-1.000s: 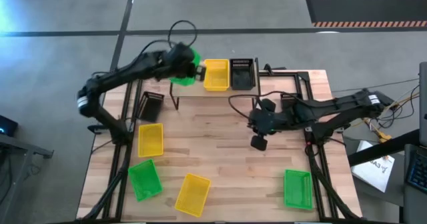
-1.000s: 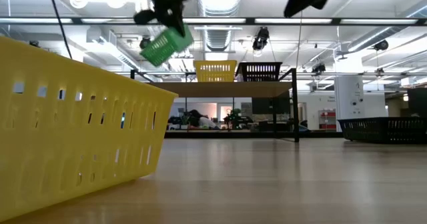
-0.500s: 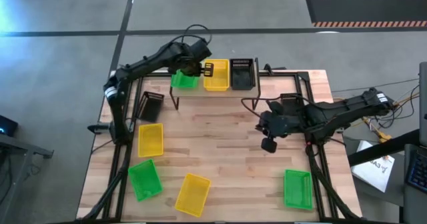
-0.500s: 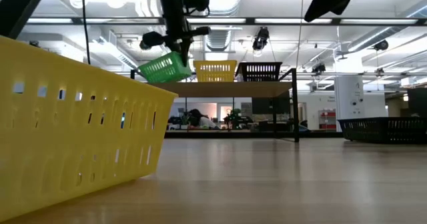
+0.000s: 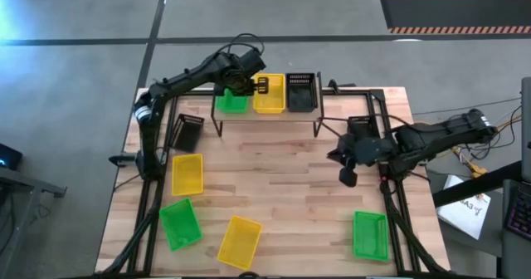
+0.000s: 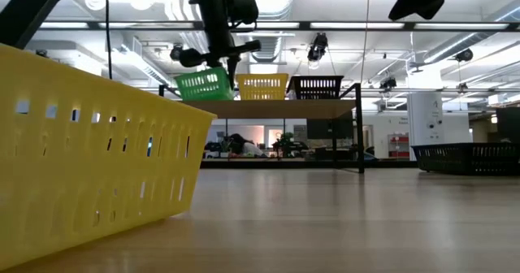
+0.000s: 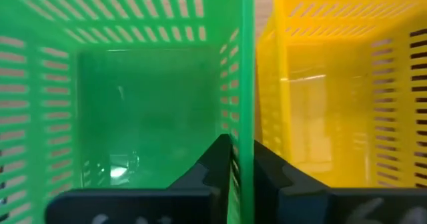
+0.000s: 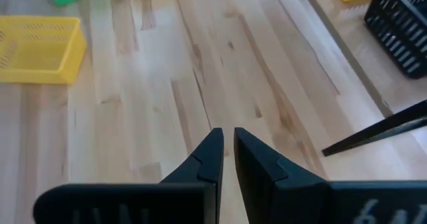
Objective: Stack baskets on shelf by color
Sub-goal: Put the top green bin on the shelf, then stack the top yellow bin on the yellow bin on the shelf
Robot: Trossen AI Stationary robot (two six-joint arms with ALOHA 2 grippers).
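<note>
**Green basket seated at the shelf's open end, wall pinched by the left gripper**

Wood-slat tabletop (image 5: 274, 179) carries the shelf (image 5: 265, 117) along its far edge, and we see three baskets on the plank: the green basket (image 5: 231, 101), a yellow basket (image 5: 268, 94) just beside it, and a black basket (image 5: 302, 92) beyond that. We find the left gripper (image 7: 241, 159) directly above the green basket, its fingers clamped across the wall that faces the yellow one, one finger inside the bin and one in the gap between the two. From the gripper, the basket's long axis runs straight ahead, parallel to its yellow neighbour. In the low view the green basket (image 6: 203, 84) sits slightly tilted at the height of the plank; we cannot tell whether it bears fully on it.

Half a second back the basket hung tilted and a little short of the yellow one; now it is less tilted and lower. We judge that release and a straight lift come next.

The right gripper (image 8: 227, 159), fingers nearly together and holding nothing, hovers over bare boards, having drawn back toward the table's right edge. Of the remaining bins, the black basket by the right rail lies closest to it.
</note>
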